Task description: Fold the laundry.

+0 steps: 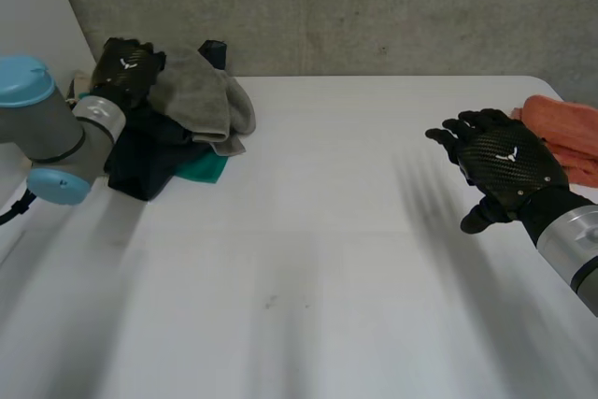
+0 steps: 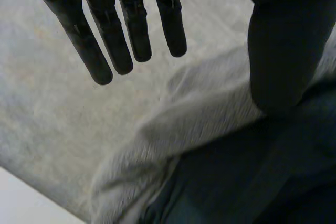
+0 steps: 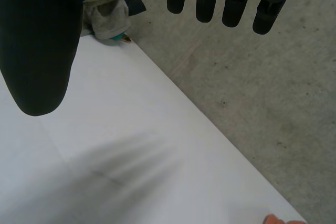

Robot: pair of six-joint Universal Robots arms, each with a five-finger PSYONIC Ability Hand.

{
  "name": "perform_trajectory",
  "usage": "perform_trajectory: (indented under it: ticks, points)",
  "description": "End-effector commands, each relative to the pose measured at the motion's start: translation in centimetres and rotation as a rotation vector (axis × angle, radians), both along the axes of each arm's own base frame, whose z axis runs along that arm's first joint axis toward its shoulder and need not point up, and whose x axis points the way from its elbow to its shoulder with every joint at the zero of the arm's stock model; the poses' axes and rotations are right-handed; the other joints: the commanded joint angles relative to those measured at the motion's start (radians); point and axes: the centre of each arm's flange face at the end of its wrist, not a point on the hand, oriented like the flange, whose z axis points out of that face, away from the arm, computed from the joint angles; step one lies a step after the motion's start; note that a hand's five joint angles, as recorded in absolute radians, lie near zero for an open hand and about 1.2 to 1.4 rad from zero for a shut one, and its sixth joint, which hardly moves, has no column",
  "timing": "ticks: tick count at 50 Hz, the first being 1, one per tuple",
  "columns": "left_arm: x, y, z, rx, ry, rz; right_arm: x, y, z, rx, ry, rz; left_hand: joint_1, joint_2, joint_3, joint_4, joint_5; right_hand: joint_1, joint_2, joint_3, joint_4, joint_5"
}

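we judge only the orange cloth folded so far: left hand [image 1: 129,67], fingers straight, over the laundry heap [image 1: 187,109] at the table's [image 1: 308,259] far left corner; right hand [image 1: 505,165] spread, empty.

Grey cloth [image 1: 201,91], fuzzy terry nap; navy cloth [image 1: 140,161], smooth matt; orange cloth [image 1: 570,133], soft towelling; white table [image 1: 308,231], smooth matt; wall [image 1: 374,7], rough pitted concrete; right hand [image 1: 509,170], black woven-carbon shell, slight sheen.

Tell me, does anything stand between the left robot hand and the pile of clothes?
Nothing visible does. The left robot hand is open right at the pile of clothes, with the grey towel on top.
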Motion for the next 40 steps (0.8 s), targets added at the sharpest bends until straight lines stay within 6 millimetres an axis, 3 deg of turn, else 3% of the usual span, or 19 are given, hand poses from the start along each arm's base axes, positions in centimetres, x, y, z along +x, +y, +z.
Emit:
perform_trajectory:
  ticks: [1,7,10,15,17,22,26,32,34,40]
  points:
    - [0.7,-2.1,-2.3,0.046,0.001,-0.022,0.0,-0.2,-0.8,0.028,0.005,0.000,0.101,0.109,0.108,0.104,0.103,-0.054,-0.040,-0.039,-0.043,-0.046]
    - [0.7,-2.9,-3.0,0.033,0.002,-0.020,0.0,-0.2,-0.8,0.028,0.006,-0.003,0.112,0.120,0.119,0.115,0.115,-0.054,-0.040,-0.039,-0.043,-0.046]
    - [0.6,-3.6,-3.0,0.010,0.006,-0.019,0.0,-0.2,-0.9,0.029,0.006,-0.003,0.229,0.237,0.237,0.233,0.232,-0.054,-0.040,-0.039,-0.043,-0.046]
    - [0.5,-4.0,-2.9,-0.009,0.010,-0.009,0.0,-0.3,-1.3,0.043,0.010,-0.008,0.829,0.837,0.837,0.833,0.832,-0.054,-0.040,-0.039,-0.043,-0.046]
    - [0.0,-3.7,-2.8,-0.008,0.011,-0.004,0.0,-0.3,-1.4,0.046,0.010,-0.008,0.831,0.839,0.838,0.834,0.834,-0.054,-0.040,-0.039,-0.043,-0.046]
    - [-1.7,-0.9,0.7,-0.018,0.037,0.026,-0.1,-0.5,-1.3,0.043,0.010,-0.012,0.831,0.839,0.838,0.834,0.834,-0.054,-0.040,-0.039,-0.043,-0.046]
    - [-4.1,2.9,4.4,-0.070,0.106,-0.048,-0.1,-0.6,-1.1,0.036,0.009,-0.014,0.831,0.839,0.838,0.834,0.834,-0.054,-0.040,-0.039,-0.043,-0.046]
    - [-8.9,11.6,9.8,-0.095,0.261,-0.272,-0.3,-0.7,-1.0,0.034,0.008,-0.026,0.831,0.839,0.838,0.834,0.834,-0.054,-0.040,-0.039,-0.043,-0.046]
    - [-10.1,13.8,10.2,-0.075,0.279,-0.332,-0.4,-0.8,-0.8,0.027,0.006,-0.034,0.831,0.839,0.838,0.834,0.834,-0.054,-0.040,-0.039,-0.043,-0.046]
    - [-16.8,24.1,7.9,0.093,0.319,-0.625,-1.7,-1.5,-0.4,0.009,0.006,-0.100,0.831,0.839,0.838,0.834,0.834,-0.054,-0.040,-0.039,-0.043,-0.046]
